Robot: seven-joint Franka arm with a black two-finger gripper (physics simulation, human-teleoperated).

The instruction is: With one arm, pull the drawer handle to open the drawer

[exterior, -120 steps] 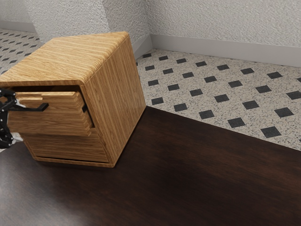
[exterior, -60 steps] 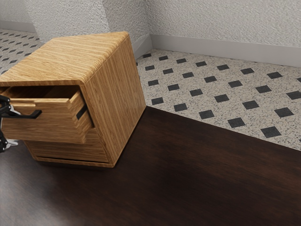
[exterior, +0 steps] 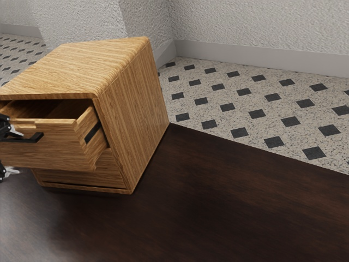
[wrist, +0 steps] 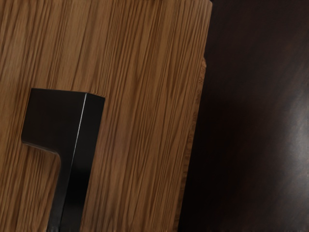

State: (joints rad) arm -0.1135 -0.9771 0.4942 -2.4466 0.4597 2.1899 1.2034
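Observation:
A light wooden cabinet [exterior: 128, 103] stands on a dark tabletop [exterior: 218, 207]. Its top drawer [exterior: 52, 144] is pulled partly out toward the exterior view's left, so the hollow inside shows behind the front panel. My gripper [exterior: 4, 134] sits at the left edge of the exterior view, mostly cut off, and is open, with its upper finger at the black bar handle [exterior: 27, 137]. Close under my hand in the wrist view, one end of the handle [wrist: 65, 145] stands off the striped drawer front [wrist: 145, 96].
A lower drawer front [exterior: 76, 173] lies flush in the cabinet. The dark tabletop [wrist: 251, 121] stretches to the exterior view's right and front. Beyond it are a tiled floor [exterior: 256, 98] and white walls [exterior: 245, 22].
The top drawer has slid further out toward the exterior view's left. My gripper has moved the same way with the handle and now shows less at the frame edge.

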